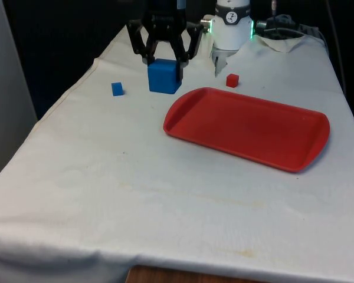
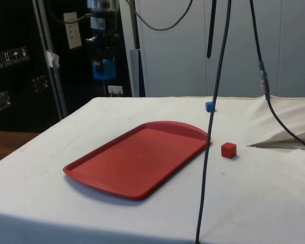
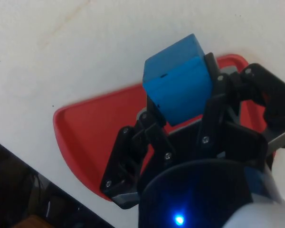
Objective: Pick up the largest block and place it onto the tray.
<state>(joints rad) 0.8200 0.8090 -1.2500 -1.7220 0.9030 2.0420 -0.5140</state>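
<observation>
My gripper [image 1: 163, 63] is shut on the large blue block [image 1: 164, 76], the biggest of the three. In the side view the block [image 2: 104, 69] hangs well above the table in the gripper [image 2: 103, 62]. The red tray [image 1: 248, 127] lies flat on the white cloth; the block is up by its near long edge, toward the front view's left. In the wrist view the fingers [image 3: 154, 128] clamp the block [image 3: 178, 85] from both sides, and the tray [image 3: 85, 128] shows beneath it.
A small blue cube [image 1: 117, 88] sits on the cloth at the front view's left of the held block. A small red cube [image 1: 232, 80] lies just beyond the tray's far edge. Dark cables [image 2: 213, 101] hang in the side view.
</observation>
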